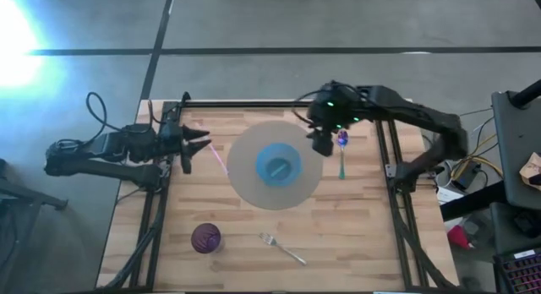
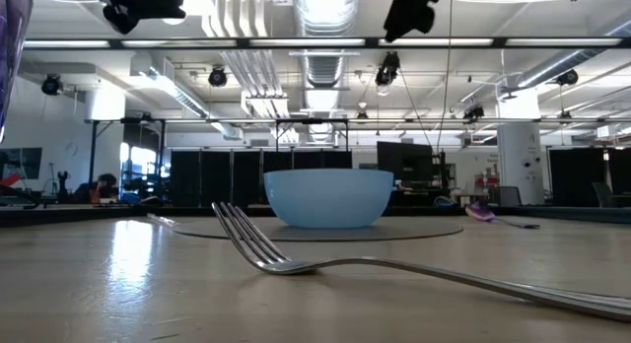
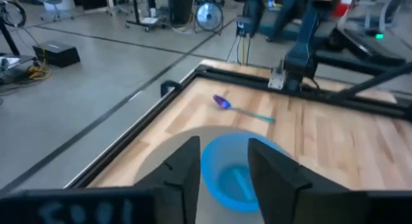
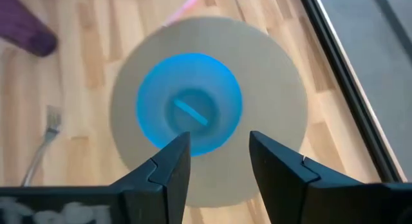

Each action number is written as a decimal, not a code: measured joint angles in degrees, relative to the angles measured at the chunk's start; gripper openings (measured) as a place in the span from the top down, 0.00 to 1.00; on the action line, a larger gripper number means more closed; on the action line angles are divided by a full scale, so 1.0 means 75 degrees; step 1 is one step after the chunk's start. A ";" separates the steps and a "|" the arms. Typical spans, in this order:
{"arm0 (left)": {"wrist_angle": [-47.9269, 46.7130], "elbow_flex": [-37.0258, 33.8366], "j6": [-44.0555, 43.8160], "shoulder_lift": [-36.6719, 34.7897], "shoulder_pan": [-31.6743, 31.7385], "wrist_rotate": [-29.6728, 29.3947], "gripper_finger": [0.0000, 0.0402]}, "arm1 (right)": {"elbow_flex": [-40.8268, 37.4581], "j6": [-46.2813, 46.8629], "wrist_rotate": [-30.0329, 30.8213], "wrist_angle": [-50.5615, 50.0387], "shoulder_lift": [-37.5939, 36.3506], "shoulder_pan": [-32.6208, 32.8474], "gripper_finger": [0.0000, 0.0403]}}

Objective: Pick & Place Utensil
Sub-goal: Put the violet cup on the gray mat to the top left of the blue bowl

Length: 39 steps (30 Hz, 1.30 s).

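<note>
- the spoon [image 1: 341, 155], with a purple bowl end and teal handle, lies flat on the wooden table [image 1: 363, 226] just beside the right edge of the round grey mat [image 1: 245, 180], not touching the blue bowl [image 1: 279, 164].
- in the low view the spoon [image 2: 498, 218] rests on the tabletop to the right of the bowl [image 2: 328, 197]; in the left wrist view it [image 3: 241, 109] lies beyond the bowl [image 3: 222, 172].
- the right gripper [image 1: 321, 142] hangs above the table just beside the spoon's bowl end, between it and the mat; its fingers [image 4: 170, 163] stand apart with nothing between them.
- the blue bowl sits at the middle of the mat, with a short light streak inside it [image 4: 190, 112].
- a metal fork [image 1: 283, 248] lies on the near part of the table, well apart from the spoon.
- a purple cup [image 1: 205, 238] stands near the fork, to its left.
- a thin pink stick [image 1: 219, 158] lies at the mat's left edge.
- the left gripper [image 1: 203, 144] waits at the table's left side, pointing toward the mat, fingers [image 3: 270, 169] apart and empty.
</note>
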 joint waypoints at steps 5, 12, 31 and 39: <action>0.0390 0.0103 0.0029 0.0043 0.0000 0.0047 0.62 | -0.1473 0.0036 0.0002 0.0927 -0.1304 0.0381 0.64; -0.0082 0.1273 0.0018 0.0627 0.0000 0.0144 0.62 | -0.3243 0.0477 0.0004 0.2089 -0.2695 0.0811 0.66; -0.5442 0.5280 -0.2419 0.3356 -0.0257 0.2814 0.62 | -0.5139 0.0694 0.0024 0.3432 -0.4120 0.0958 0.65; -0.5669 0.5254 -0.3483 0.4059 -0.1104 0.4065 0.62 | -0.5131 0.0694 0.0023 0.3435 -0.4117 0.0958 0.68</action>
